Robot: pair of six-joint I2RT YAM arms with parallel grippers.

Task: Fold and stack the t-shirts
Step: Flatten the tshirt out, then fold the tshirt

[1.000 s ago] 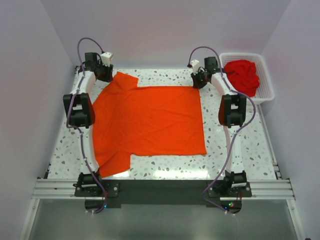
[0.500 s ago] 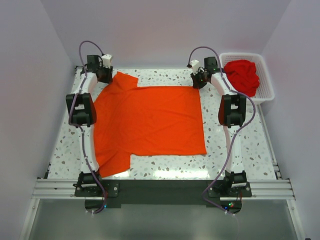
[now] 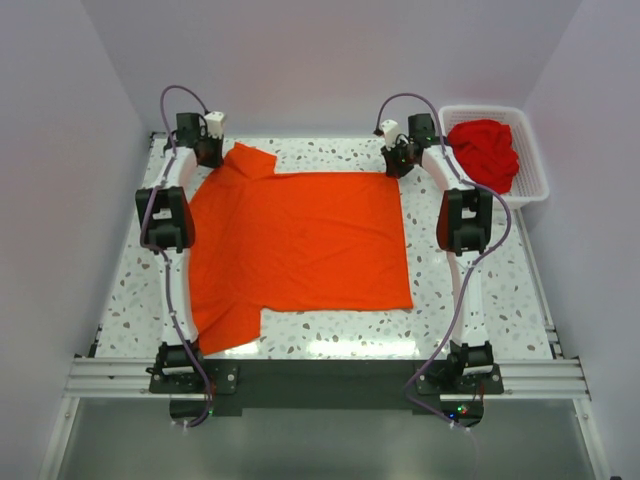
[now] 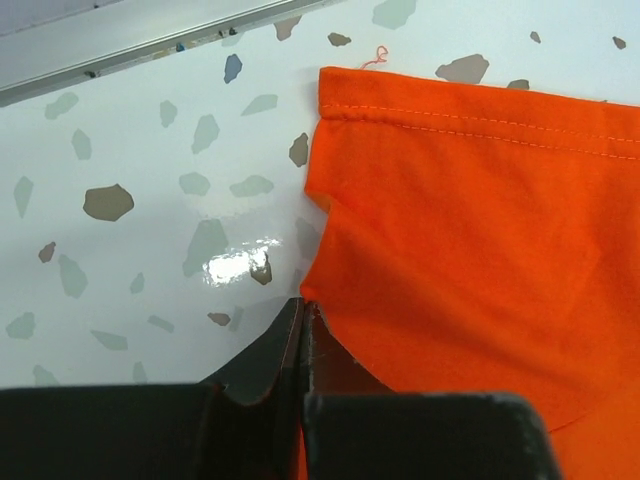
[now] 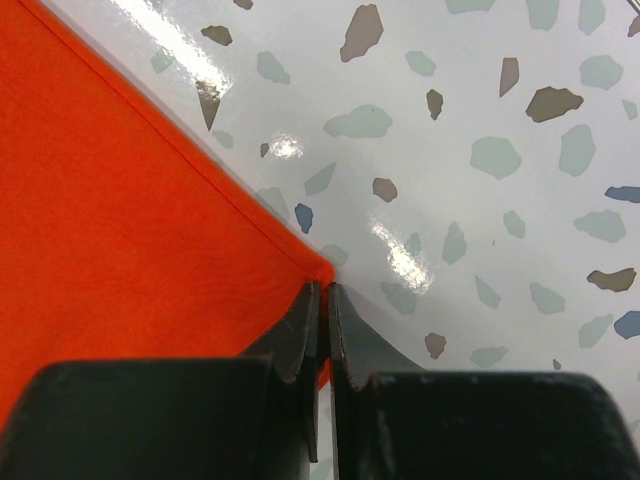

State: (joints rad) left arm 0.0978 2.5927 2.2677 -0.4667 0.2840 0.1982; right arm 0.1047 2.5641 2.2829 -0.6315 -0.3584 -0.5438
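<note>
I saw the left gripper (image 4: pixel 304 325) clamped on the smooth orange-red t-shirt (image 3: pixel 300 240) at eleven o'clock, the right gripper (image 5: pixel 324 305) likewise clamped on its one-o'clock corner.

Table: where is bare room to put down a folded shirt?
Freest: the near strip of table between the orange t-shirt and the front rail. A thinner strip lies between its far edge and the back wall. Crowded: under the left arm and right arm, and the basket, full of red shirts.
</note>
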